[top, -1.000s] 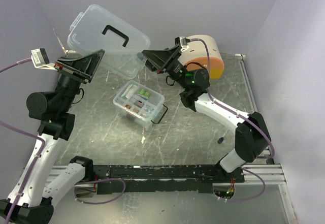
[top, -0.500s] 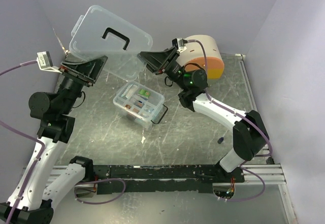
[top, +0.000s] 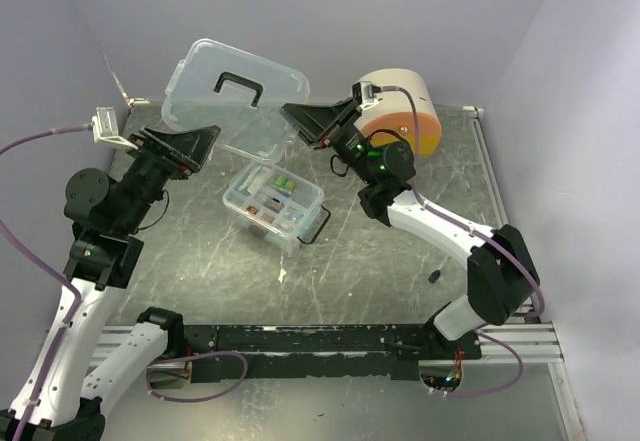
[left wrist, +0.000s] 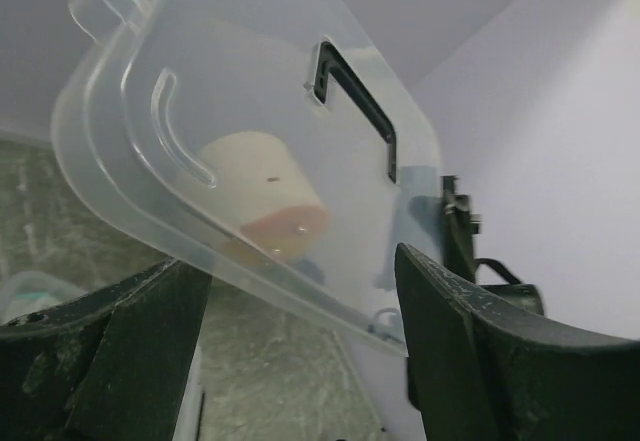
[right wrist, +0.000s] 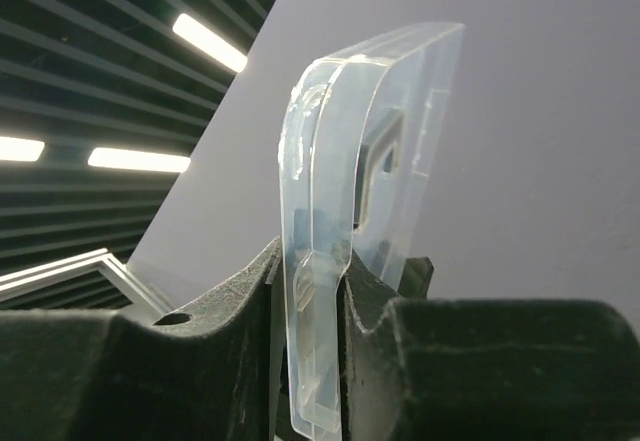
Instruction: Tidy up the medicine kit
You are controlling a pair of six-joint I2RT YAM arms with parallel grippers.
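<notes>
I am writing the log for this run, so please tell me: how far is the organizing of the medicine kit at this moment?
Looks done: small packets sit in the compartments of the clear plastic box. In hand: the right gripper pinches the clear plastic lid with the black handle in the air; the left gripper is open near it. Left: lower the lid onto the box and latch it.
</notes>
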